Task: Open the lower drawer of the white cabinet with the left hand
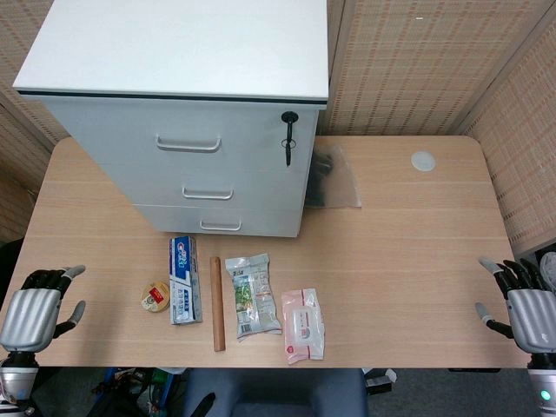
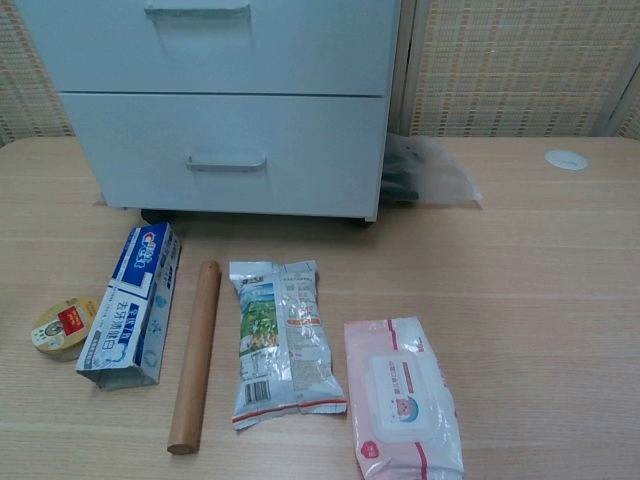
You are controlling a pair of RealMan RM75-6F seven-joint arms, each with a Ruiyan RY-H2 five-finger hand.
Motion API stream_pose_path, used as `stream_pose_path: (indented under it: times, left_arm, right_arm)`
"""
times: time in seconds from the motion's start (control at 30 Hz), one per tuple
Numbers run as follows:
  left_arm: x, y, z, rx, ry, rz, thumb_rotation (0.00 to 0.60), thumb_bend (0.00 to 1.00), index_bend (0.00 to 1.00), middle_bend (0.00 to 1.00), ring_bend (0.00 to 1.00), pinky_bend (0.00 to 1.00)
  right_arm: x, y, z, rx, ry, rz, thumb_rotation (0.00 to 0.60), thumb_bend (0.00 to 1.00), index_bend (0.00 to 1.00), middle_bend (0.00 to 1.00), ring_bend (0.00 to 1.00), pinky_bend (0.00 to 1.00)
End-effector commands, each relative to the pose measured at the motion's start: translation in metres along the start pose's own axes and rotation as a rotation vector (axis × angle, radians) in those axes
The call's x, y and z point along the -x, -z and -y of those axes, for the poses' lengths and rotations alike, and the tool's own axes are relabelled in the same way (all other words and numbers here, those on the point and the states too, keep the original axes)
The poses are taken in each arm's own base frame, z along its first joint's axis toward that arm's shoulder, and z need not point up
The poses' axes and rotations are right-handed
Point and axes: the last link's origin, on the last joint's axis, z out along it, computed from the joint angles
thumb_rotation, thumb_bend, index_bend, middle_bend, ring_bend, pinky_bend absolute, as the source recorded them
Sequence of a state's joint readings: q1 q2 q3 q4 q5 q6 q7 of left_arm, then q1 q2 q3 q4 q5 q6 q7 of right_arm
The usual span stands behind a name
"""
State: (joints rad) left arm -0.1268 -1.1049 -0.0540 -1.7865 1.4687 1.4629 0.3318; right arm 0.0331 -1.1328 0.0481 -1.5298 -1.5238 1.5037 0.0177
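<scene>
The white cabinet (image 1: 182, 113) stands at the back left of the table, with three drawers, all closed. Its lower drawer (image 2: 225, 155) has a metal bar handle (image 2: 226, 162); in the head view that handle (image 1: 221, 226) sits just above the tabletop. My left hand (image 1: 36, 308) hovers at the table's front left corner, fingers apart and holding nothing, far from the cabinet. My right hand (image 1: 524, 304) is at the front right edge, also spread and empty. Neither hand shows in the chest view.
In front of the cabinet lie a toothpaste box (image 1: 182, 280), a small round tin (image 1: 155, 297), a wooden rolling pin (image 1: 217, 302), a snack packet (image 1: 250, 295) and a wet-wipes pack (image 1: 303, 324). A key (image 1: 288, 139) hangs from the cabinet's lock. A clear plastic bag (image 1: 334, 178) lies beside the cabinet.
</scene>
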Motion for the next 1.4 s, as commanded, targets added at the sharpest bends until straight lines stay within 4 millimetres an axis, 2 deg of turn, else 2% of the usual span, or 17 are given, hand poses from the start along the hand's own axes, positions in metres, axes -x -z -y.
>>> stream_pose_path:
  times: [0.03, 0.37, 0.6, 0.7, 0.73, 0.83, 0.93, 1.07, 1.17, 1.27, 1.4]
  left_arm:
    - [0.001, 0.000, 0.000, 0.000, 0.001, -0.001, 0.600, 0.34, 0.24, 0.31, 0.28, 0.23]
    - [-0.001, -0.004, -0.002, 0.030, 0.017, -0.017, 0.600, 0.34, 0.24, 0.30, 0.28, 0.23]
    - [-0.012, -0.022, -0.010, 0.128, 0.052, -0.047, 0.600, 0.34, 0.24, 0.30, 0.28, 0.23]
    - [-0.019, -0.035, -0.019, 0.193, 0.074, -0.061, 0.600, 0.34, 0.24, 0.30, 0.30, 0.31]
    - [-0.021, -0.040, -0.023, 0.223, 0.078, -0.065, 0.600, 0.34, 0.24, 0.31, 0.32, 0.36]
    - [-0.026, -0.054, -0.035, 0.299, 0.099, -0.065, 0.600, 0.34, 0.24, 0.39, 0.42, 0.55]
    - [-0.027, -0.067, -0.048, 0.369, 0.118, -0.040, 0.600, 0.34, 0.24, 0.55, 0.56, 0.75]
    - [-0.023, -0.082, -0.065, 0.445, 0.130, 0.003, 0.600, 0.38, 0.23, 0.73, 0.74, 0.93]
    - [-0.016, -0.093, -0.078, 0.486, 0.134, 0.053, 0.600, 0.48, 0.20, 0.85, 0.89, 1.00]
    - [-0.009, -0.104, -0.092, 0.519, 0.128, 0.091, 0.600, 0.56, 0.20, 0.91, 0.95, 1.00]
    - [-0.002, -0.116, -0.111, 0.550, 0.121, 0.122, 0.600, 0.61, 0.20, 0.94, 0.98, 1.00]
  right_arm:
    - [0.001, -0.001, 0.001, -0.007, -0.004, -0.006, 0.600, 0.26, 0.17, 0.26, 0.15, 0.08]
    - [-0.001, 0.002, 0.000, -0.004, -0.006, -0.022, 0.600, 0.26, 0.17, 0.26, 0.15, 0.08]
    - [-0.003, 0.000, 0.002, -0.023, -0.005, -0.032, 0.600, 0.25, 0.17, 0.26, 0.15, 0.08]
    - [-0.002, -0.001, 0.005, -0.033, -0.005, -0.031, 0.600, 0.26, 0.17, 0.26, 0.15, 0.08]
    - [-0.002, -0.002, 0.006, -0.036, -0.006, -0.033, 0.600, 0.26, 0.17, 0.26, 0.15, 0.08]
    - [-0.005, -0.004, 0.007, -0.043, 0.001, -0.044, 0.600, 0.25, 0.17, 0.26, 0.15, 0.08]
    - [-0.010, -0.006, 0.007, -0.050, 0.019, -0.057, 0.600, 0.26, 0.17, 0.26, 0.15, 0.08]
    - [-0.017, -0.008, 0.008, -0.049, 0.028, -0.082, 0.600, 0.26, 0.17, 0.26, 0.15, 0.08]
    - [-0.019, -0.010, 0.008, -0.052, 0.034, -0.084, 0.600, 0.25, 0.17, 0.26, 0.15, 0.08]
    - [-0.019, -0.010, 0.008, -0.053, 0.039, -0.078, 0.600, 0.25, 0.17, 0.26, 0.15, 0.08]
    - [-0.021, -0.011, 0.008, -0.052, 0.041, -0.080, 0.600, 0.25, 0.17, 0.26, 0.15, 0.08]
